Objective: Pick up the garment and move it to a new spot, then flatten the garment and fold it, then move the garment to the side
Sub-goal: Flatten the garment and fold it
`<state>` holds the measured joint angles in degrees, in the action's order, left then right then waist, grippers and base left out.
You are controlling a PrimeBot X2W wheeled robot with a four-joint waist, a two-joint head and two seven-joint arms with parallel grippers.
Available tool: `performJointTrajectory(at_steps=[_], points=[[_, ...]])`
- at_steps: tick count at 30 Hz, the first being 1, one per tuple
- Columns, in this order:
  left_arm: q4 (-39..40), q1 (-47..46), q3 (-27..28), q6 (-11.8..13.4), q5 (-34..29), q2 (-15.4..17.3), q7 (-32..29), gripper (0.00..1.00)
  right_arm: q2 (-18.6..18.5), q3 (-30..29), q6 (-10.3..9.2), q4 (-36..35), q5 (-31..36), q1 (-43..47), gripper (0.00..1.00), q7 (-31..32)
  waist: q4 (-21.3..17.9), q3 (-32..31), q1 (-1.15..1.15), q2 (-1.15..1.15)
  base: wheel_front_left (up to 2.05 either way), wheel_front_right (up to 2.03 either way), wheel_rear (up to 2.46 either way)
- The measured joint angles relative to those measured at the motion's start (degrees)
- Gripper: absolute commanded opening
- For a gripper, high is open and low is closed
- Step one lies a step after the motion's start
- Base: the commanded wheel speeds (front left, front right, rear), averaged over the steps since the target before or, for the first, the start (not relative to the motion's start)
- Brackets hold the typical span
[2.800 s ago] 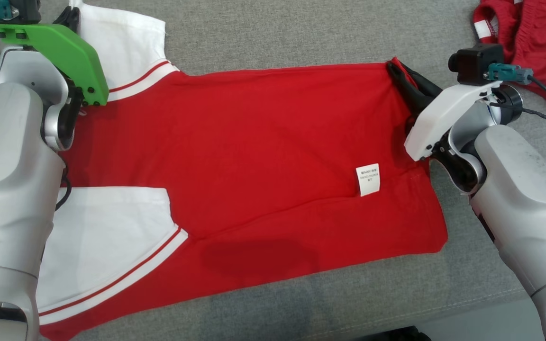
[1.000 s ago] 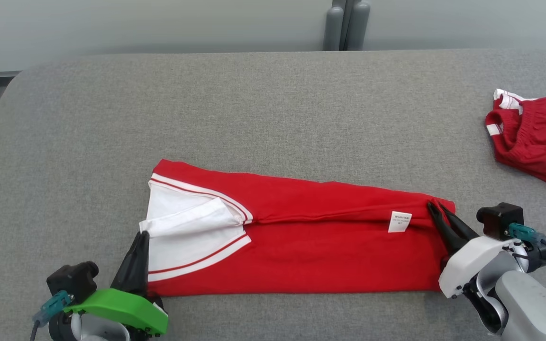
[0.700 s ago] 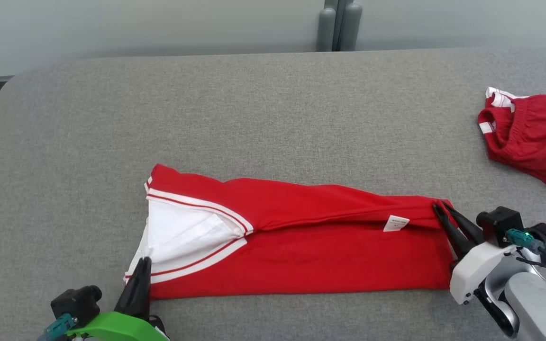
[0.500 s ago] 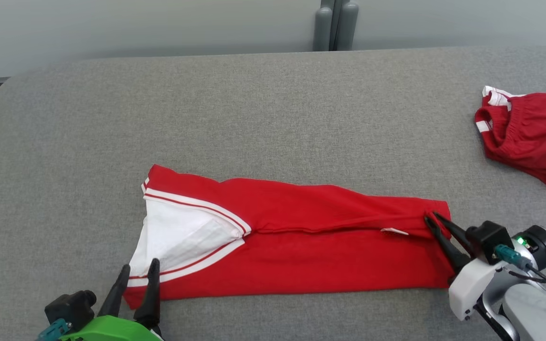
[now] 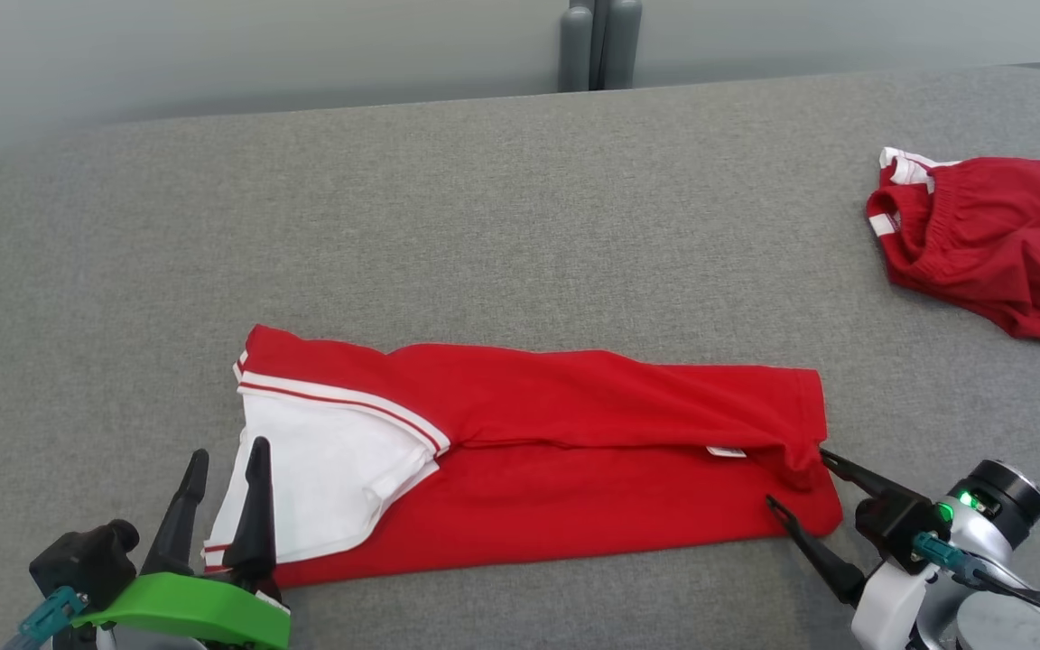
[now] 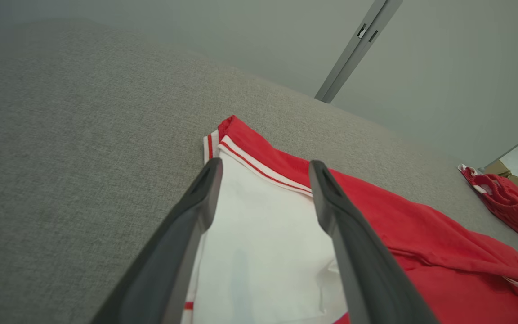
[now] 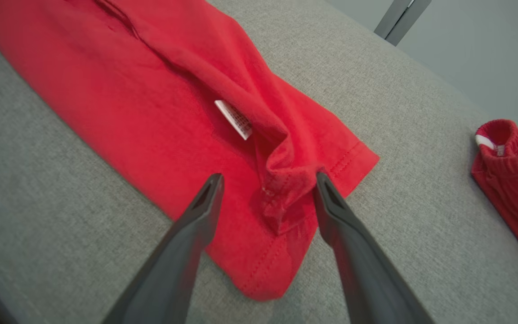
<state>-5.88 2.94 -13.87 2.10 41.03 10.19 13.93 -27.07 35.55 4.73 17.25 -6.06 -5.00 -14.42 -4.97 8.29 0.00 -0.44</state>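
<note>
The garment (image 5: 574,451), a red shirt with white sleeves, lies folded lengthwise on the grey surface (image 5: 484,226), its white label (image 5: 726,450) tucked under the upper fold. My left gripper (image 5: 227,451) stands open at the white sleeve end, holding nothing. In the left wrist view the left gripper (image 6: 264,164) has its fingers spread over the white sleeve of the garment (image 6: 421,234). My right gripper (image 5: 795,478) is open at the bunched hem corner. The right wrist view shows the right gripper (image 7: 268,176) straddling that crumpled corner of the garment (image 7: 151,90) without pinching it.
A second red piece of clothing (image 5: 980,244) with white trim lies crumpled at the far right, also seen as a red heap (image 7: 511,166) from the right wrist. A grey post (image 5: 599,41) stands behind the surface's far edge.
Both grippers have opened and let go of the garment's ends, and the right one has drawn back slightly. The upper fold has settled over the label. The head camera has shifted.
</note>
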Motion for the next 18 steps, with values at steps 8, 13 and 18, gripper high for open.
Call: performJointTrajectory(at_steps=[8,13,18], points=[[3.98,0.04,0.12,0.52,-0.66,-0.05,0.01,1.00,-3.20,-2.96,-0.58,-0.54,0.00,3.21,1.00,-0.01,-2.56,0.17,0.00,0.00,0.00,0.00,0.00],[6.44,0.04,-0.67,0.53,-1.90,-0.18,0.31,1.00,-1.11,-10.23,-2.35,-2.22,-7.09,3.28,1.00,0.00,-3.86,-0.05,0.00,0.00,0.00,0.00,0.00],[8.06,0.03,-2.12,0.92,-2.98,-0.35,0.30,1.00,2.44,-13.95,-2.02,-2.63,-12.76,3.21,1.00,0.00,-3.86,-0.21,0.00,0.00,0.00,0.00,0.00]])
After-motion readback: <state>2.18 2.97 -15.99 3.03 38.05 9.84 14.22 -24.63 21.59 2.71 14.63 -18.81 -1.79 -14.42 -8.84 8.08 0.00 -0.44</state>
